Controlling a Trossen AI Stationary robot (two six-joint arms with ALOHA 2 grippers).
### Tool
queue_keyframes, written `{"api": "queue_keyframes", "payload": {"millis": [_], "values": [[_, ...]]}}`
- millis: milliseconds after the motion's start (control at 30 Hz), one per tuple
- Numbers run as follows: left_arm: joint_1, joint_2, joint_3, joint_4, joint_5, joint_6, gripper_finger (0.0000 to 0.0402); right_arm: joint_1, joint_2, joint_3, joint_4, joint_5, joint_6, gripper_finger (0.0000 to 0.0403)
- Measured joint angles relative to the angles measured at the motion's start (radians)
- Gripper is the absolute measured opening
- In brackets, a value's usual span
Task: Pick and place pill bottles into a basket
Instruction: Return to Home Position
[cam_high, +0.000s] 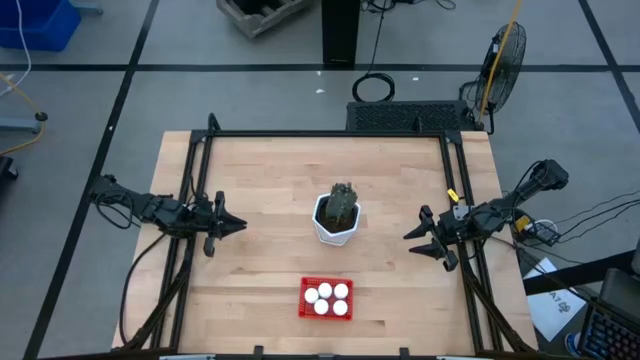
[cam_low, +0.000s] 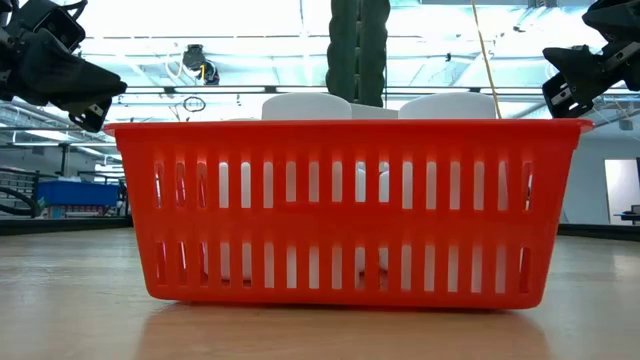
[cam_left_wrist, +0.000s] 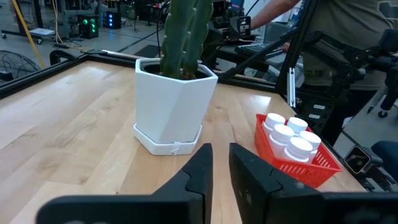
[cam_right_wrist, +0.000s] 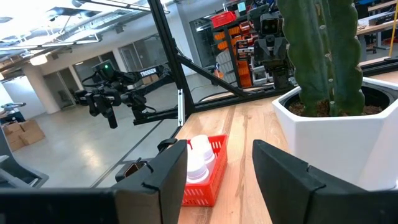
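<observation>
The red mesh basket (cam_high: 303, 298) stands near the table's near edge with several white pill bottles (cam_high: 326, 297) upright inside it. It fills the low view (cam_low: 345, 210), where white caps (cam_low: 305, 105) rise above its rim. My left gripper (cam_high: 240, 225) hovers left of the white pot, empty. Its fingers (cam_left_wrist: 202, 165) are almost together in the left wrist view. My right gripper (cam_high: 408, 237) hovers right of the pot, open and empty. Both grippers point at the pot, well away from the basket.
A white hexagonal pot with a green cactus (cam_high: 337, 215) stands at the table's middle, between the two grippers and beyond the basket. Black frame rails (cam_high: 320, 135) run along the table's far and side edges. A person stands beyond the table in the left wrist view (cam_left_wrist: 348, 25).
</observation>
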Motion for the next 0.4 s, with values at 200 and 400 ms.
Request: {"api": "queue_keyframes", "payload": {"millis": [200,400], "values": [[0.000,0.000,0.000,0.000,0.000,0.000,0.0062,0.000,0.000,0.000,0.000,0.000,0.000,0.0172],[0.000,0.000,0.000,0.000,0.000,0.000,0.0062,0.000,0.000,0.000,0.000,0.000,0.000,0.0175]]}}
